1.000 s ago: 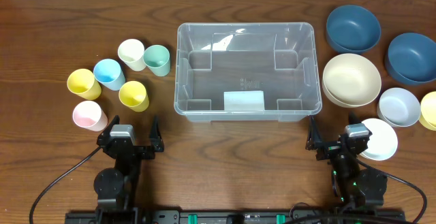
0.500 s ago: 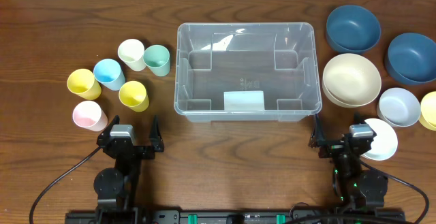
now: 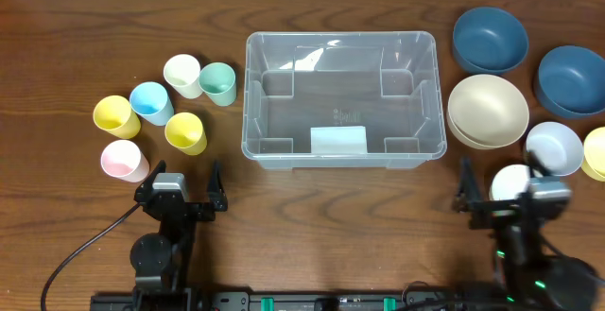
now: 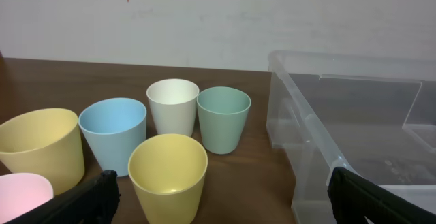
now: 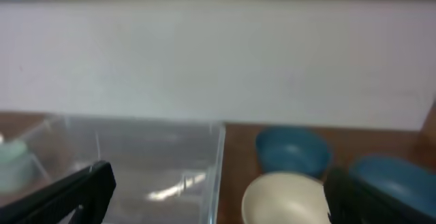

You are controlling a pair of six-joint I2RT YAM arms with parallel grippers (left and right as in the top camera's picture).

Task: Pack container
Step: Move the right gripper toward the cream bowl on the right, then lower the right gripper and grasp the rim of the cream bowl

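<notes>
The container [image 3: 251,94], a large clear bin with a white label, stands empty at the table's centre. It also shows in the left wrist view [image 4: 320,142] and, blurred, in the right wrist view [image 5: 136,163]. My left gripper [image 3: 179,190] is open and empty near the front edge, below the cups, with a yellow cup [image 4: 168,173] between its fingers' line of sight. My right gripper [image 3: 501,186] is open and empty at the front right, over a small white bowl [image 3: 515,181]. In the right wrist view the gripper [image 5: 218,183] faces the bin's right wall and a cream bowl [image 5: 286,197].
Several cups stand left of the bin: cream [image 3: 181,75], green [image 3: 218,83], blue [image 3: 151,102], two yellow [image 3: 115,115] [image 3: 186,133], pink [image 3: 124,160]. Bowls lie to the right: two dark blue [image 3: 489,39] [image 3: 571,79], cream [image 3: 487,111], pale [image 3: 553,147], yellow [image 3: 596,153].
My right gripper has moved to the right, from beside the white bowl to over it. The left arm, the bin, the cups and the bowls have not moved.
</notes>
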